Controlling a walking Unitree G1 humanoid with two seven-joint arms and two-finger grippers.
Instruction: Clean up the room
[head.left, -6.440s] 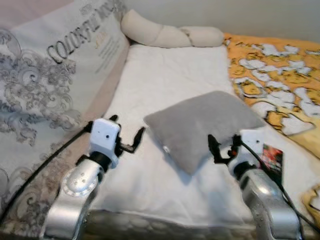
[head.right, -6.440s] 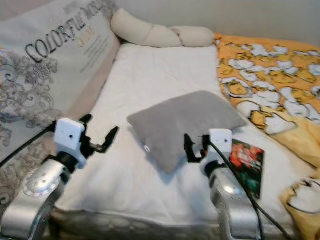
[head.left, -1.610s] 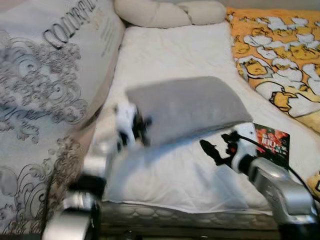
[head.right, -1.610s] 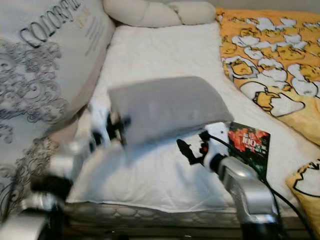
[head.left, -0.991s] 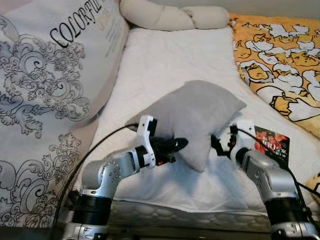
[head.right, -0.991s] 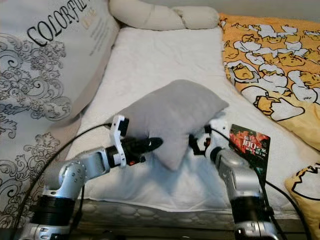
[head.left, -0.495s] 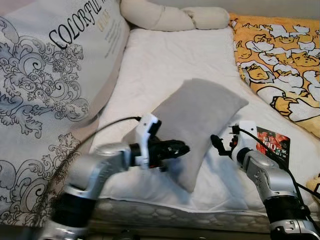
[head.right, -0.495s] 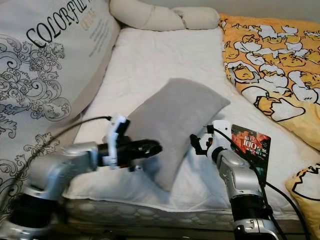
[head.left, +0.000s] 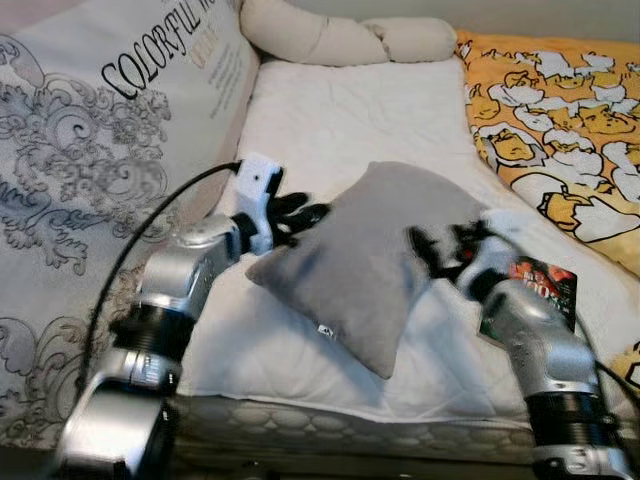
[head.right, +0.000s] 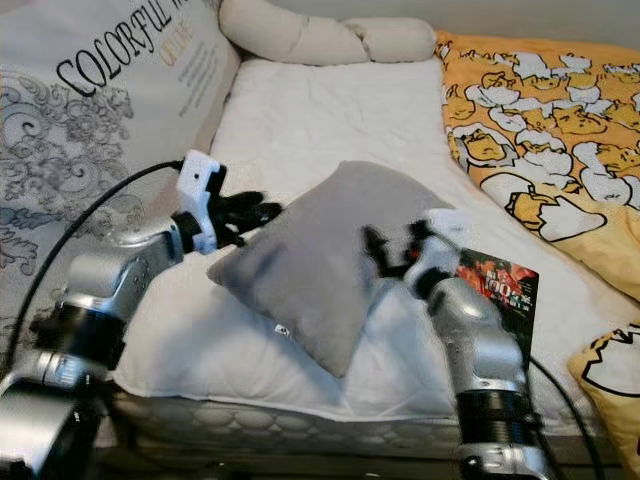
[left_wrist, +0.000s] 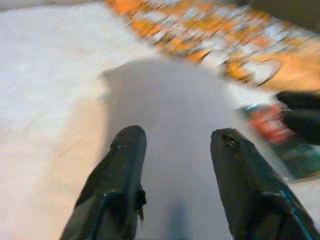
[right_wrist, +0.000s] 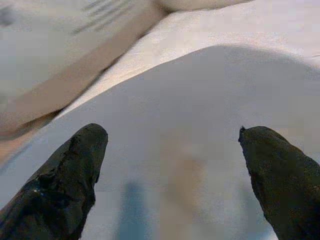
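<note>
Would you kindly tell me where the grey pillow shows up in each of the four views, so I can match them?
Left eye view: grey pillow at centre, on the white mattress.
Right eye view: centre, slightly further left.
Left wrist view: straight ahead between the black fingers.
Right wrist view: spans the middle, between the fingers.
Shared landmark: the white mattress beside the pillow.
</note>
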